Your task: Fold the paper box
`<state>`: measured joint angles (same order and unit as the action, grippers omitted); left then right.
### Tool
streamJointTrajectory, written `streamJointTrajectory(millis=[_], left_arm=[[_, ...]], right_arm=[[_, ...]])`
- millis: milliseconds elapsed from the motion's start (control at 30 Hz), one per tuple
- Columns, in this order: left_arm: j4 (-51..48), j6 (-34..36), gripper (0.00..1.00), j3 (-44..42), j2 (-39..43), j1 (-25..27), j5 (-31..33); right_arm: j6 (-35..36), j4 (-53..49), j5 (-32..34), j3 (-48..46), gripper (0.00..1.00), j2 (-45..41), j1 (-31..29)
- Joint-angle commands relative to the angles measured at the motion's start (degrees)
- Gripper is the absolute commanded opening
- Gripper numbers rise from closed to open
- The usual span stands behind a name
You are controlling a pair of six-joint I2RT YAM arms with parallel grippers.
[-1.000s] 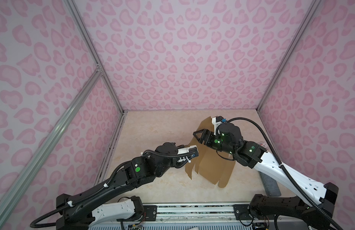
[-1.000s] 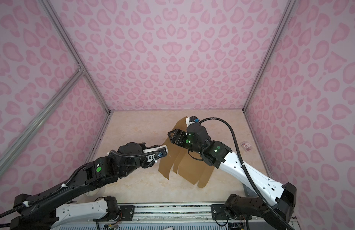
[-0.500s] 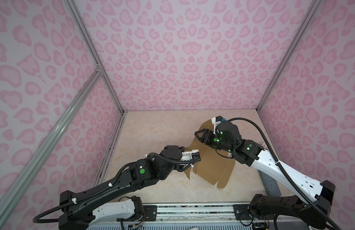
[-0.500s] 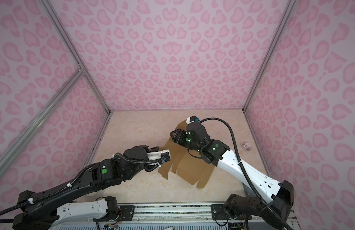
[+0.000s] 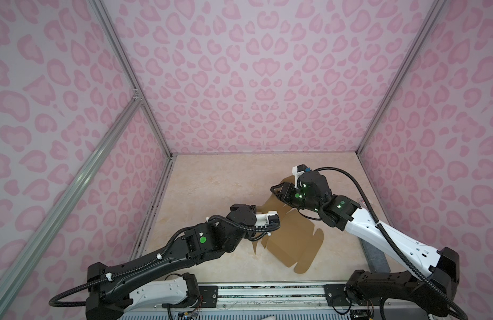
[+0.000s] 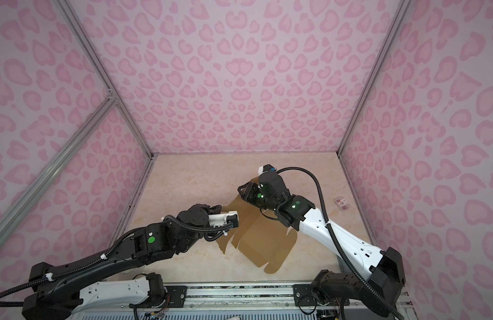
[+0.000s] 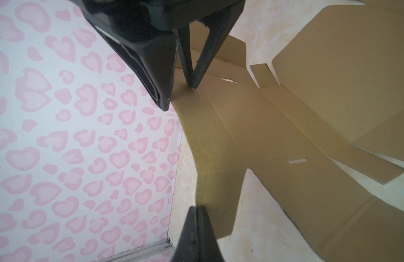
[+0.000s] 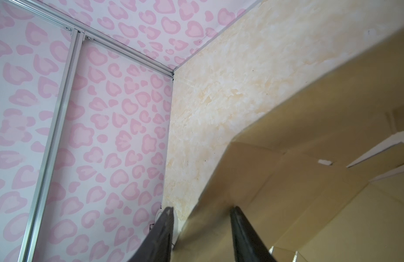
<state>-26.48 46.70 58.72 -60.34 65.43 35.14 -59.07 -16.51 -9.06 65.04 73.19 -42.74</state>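
Note:
The paper box [image 5: 292,241] [image 6: 264,245] is a brown die-cut cardboard sheet, partly raised off the table, with flaps and slits showing. My left gripper [image 7: 199,207] is shut on the edge of one narrow flap [image 7: 210,158]; in both top views it sits at the sheet's left side [image 5: 277,221] [image 6: 235,221]. My right gripper [image 8: 201,209] stands open and straddles the raised far flap [image 8: 276,136], with one finger on each side of the thin board. In both top views it is at the sheet's far edge [image 5: 278,191] [image 6: 244,191].
A small clear packet with a red-white label [image 6: 341,203] lies near the right wall. A grey strip [image 5: 375,255] lies under the right arm. Pink patterned walls and aluminium posts [image 5: 154,133] close in the beige table [image 5: 212,180].
The right gripper's fingers have come closer together around the raised flap. The left arm has shifted slightly, still holding its flap.

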Motion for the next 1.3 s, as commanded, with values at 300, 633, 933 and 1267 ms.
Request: streamJointTrajectory(millis=[300, 633, 933, 1267], left_arm=[[6.33, 1.38, 0.04, -0.8, -1.89, 0.11, 2.74], [6.82, 1.34, 0.09, -1.18, -2.33, 0.2, 3.27], [7.92, 1.49, 0.25, -1.86, -1.95, 0.2, 3.62], [8.95, -1.23, 0.45, -1.88, -0.38, 0.22, 2.89]], right_arm=[[-2.28, 4.82, -2.59, -4.56, 0.37, 0.66, 1.08], [-2.97, 5.78, -3.3, -6.72, 0.3, 0.38, 1.57], [-3.68, 6.91, -3.84, -8.27, 0.18, 0.45, 1.91], [-5.04, 9.33, -3.84, -11.04, 0.06, 0.48, 1.98]])
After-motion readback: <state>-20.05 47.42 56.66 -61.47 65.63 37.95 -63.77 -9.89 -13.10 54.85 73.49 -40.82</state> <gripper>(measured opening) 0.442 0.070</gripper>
